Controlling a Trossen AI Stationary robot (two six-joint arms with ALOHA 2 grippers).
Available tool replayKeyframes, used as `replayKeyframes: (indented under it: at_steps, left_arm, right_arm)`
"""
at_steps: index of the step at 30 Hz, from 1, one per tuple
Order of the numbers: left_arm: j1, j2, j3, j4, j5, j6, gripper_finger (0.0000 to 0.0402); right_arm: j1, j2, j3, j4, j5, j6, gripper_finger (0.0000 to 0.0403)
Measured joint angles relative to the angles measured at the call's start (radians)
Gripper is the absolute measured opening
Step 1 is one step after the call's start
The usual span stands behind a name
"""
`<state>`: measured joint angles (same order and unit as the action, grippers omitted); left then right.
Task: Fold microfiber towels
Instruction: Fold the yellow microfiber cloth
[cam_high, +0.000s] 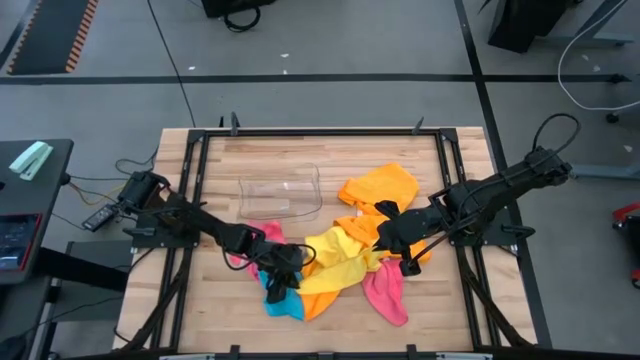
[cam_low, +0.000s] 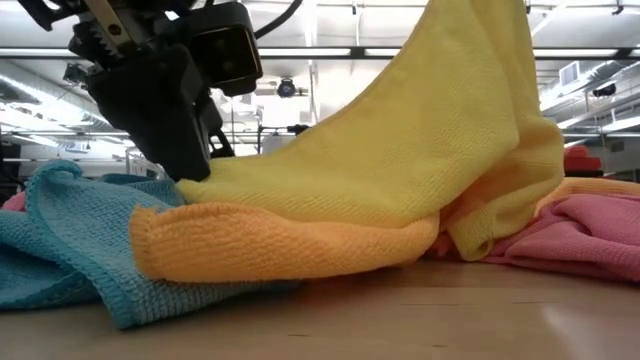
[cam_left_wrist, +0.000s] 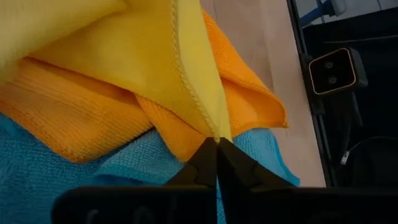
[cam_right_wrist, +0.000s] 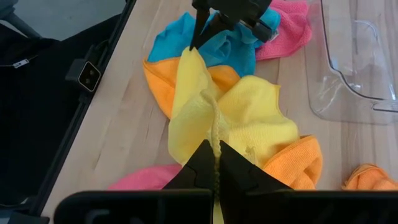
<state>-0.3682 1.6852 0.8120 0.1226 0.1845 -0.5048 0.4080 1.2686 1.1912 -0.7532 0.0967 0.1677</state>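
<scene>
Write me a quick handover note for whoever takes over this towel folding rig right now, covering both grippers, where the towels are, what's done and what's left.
Left gripper: shut on a corner of the yellow towel, over the blue towel.
Right gripper: shut on another edge of the same yellow towel, which hangs between the two arms.
Towels: all in one loose heap at the table's middle, with an orange towel under the yellow one, pink towels at the sides, another orange towel beside the clear bin.
Done: yellow towel picked up at two points; nothing folded yet.
Left: spread and fold the yellow towel, then the rest.

Grey floor (cam_high: 330, 40) with black tape lines — ceiling strip lights (cam_low: 300, 52) beyond.
</scene>
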Motion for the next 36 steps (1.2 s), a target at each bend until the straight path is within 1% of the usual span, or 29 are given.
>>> replayKeyframes:
  at_steps: [4,7,9,12,16,21,23,28,36]
  left_arm:
    - [-0.007,0.0,0.007,0.003,0.016,-0.007,0.0017]
    - [-0.009,0.0,0.052,-0.001,0.074,-0.013,0.0008]
    - [-0.016,0.0,0.094,-0.03,0.09,-0.017,0.0006]
    - [-0.034,0.0,0.167,-0.132,0.09,0.003,0.0014]
    - [-0.059,0.0,0.28,-0.305,0.09,0.037,0.0022]
    - [-0.093,0.0,0.451,-0.531,0.087,0.125,0.0008]
    - [-0.112,0.0,0.518,-0.609,0.054,0.168,0.0006]
    - [-0.165,0.0,0.666,-0.789,-0.102,0.252,0.0014]
    - [-0.239,0.0,0.845,-1.028,-0.378,0.255,0.0006]
  right_arm:
    - [0.0,0.0,0.0,0.0,0.0,0.009,0.0008]
    - [0.001,0.0,0.0,0.001,0.0,0.016,0.0008]
    - [0.003,0.0,0.0,0.001,0.0,0.022,0.0008]
    - [0.02,0.0,0.0,0.001,-0.002,0.038,0.0008]
    - [0.063,0.0,0.003,-0.002,-0.049,0.051,0.0008]
    - [0.127,0.001,0.037,-0.018,-0.053,0.05,0.0008]
    - [0.146,0.001,0.055,-0.036,-0.053,0.051,0.0008]
    - [0.177,0.001,0.095,-0.101,-0.053,0.053,0.0008]
    - [0.18,0.001,0.132,-0.138,-0.053,0.049,0.0008]
